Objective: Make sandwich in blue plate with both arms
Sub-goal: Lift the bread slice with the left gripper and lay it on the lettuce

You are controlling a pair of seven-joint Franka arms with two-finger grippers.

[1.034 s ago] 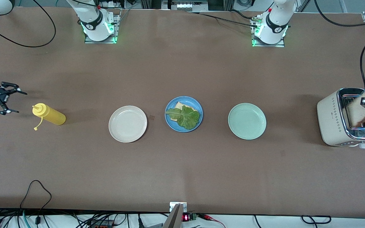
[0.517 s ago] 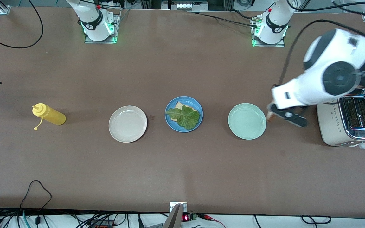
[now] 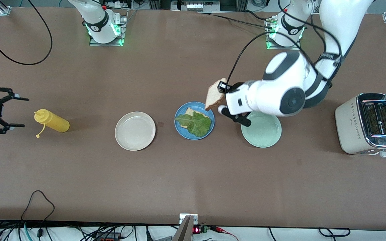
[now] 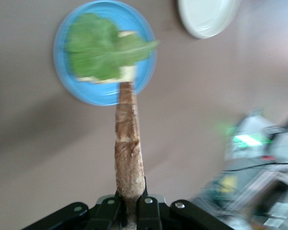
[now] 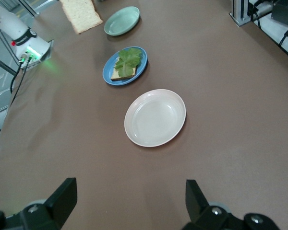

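The blue plate (image 3: 179, 129) holds one toasted bread slice (image 3: 189, 111) with a green lettuce leaf (image 3: 195, 123) lying on it. My left gripper (image 3: 222, 97) is shut on a second toasted slice (image 3: 214, 95) and holds it on edge in the air over the plate's rim on the left arm's side. In the left wrist view the held slice (image 4: 128, 139) stands edge-on in the gripper (image 4: 131, 203), with the plate (image 4: 86, 93) and lettuce (image 4: 101, 52) below. My right gripper (image 3: 18, 112) is open and empty at the right arm's end of the table; it also shows in the right wrist view (image 5: 129, 201).
A beige plate (image 3: 135, 131) and a pale green plate (image 3: 263, 132) flank the blue plate. A yellow squeeze bottle (image 3: 52, 121) stands beside the right gripper. A toaster (image 3: 367, 124) stands at the left arm's end. The left arm reaches over the green plate.
My left arm has swung from the toaster across the green plate to the blue plate with the toast slice in it. The right gripper has shifted a little at the table's end.
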